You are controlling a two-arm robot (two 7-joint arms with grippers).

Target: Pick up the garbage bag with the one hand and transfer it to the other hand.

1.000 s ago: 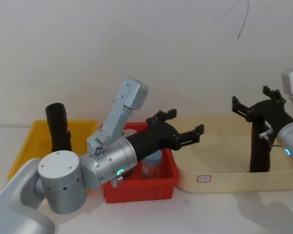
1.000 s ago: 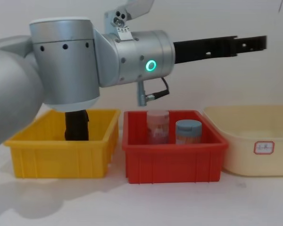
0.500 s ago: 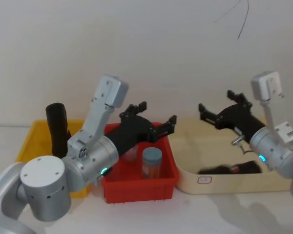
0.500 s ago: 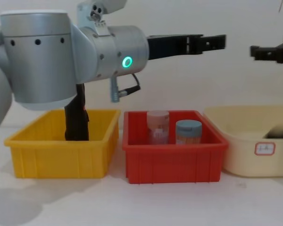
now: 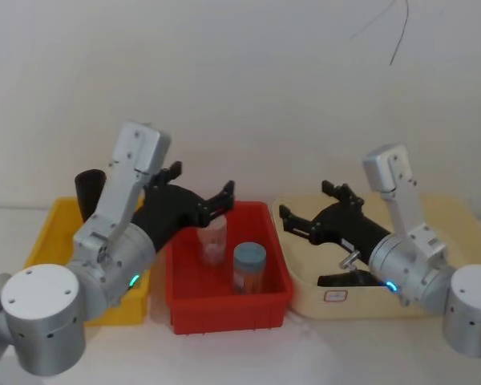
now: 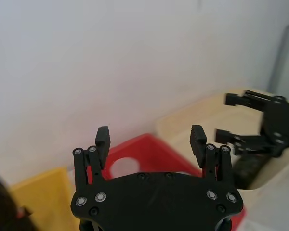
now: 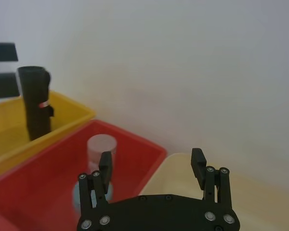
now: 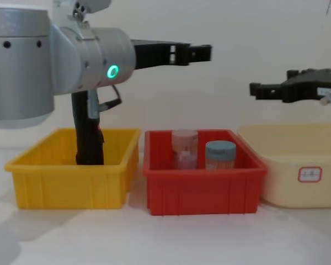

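— Left gripper (image 5: 200, 183) first: we see it on its silver arm with the green ring light, held high over the far left part of the red bin (image 5: 224, 313). Its fingers are spread wide with nothing between them.

— And our right gripper (image 5: 309, 200)?

— Its fingers are parted too, and it is empty. It hangs above the left end of the cream tub (image 5: 309, 305) and points left toward the other gripper. The two are well apart, and the right side of the red bin lies below the gap between them.

— What is in the yellow bin?

— A black thing stands upright in the yellow bin (image 5: 44, 233) at the left, rising well above the rim. From the chest camera it shows partly behind the left arm. In the right wrist view we make out a red-and-white band on it. Neither gripper touches it.

— Is there anything in the tub?

— The garbage bag (image 6: 245, 168) lies flat on the tub's floor near its left wall, below the right gripper and apart from it.

— And the red bin?

— Two jars stand close together in it: a clear jar (image 5: 212, 241) toward the far left, and a blue-lidded jar (image 5: 248, 269) nearer and to its right. The three containers sit in a row, yellow, red and cream from left to right, each just beside the next.
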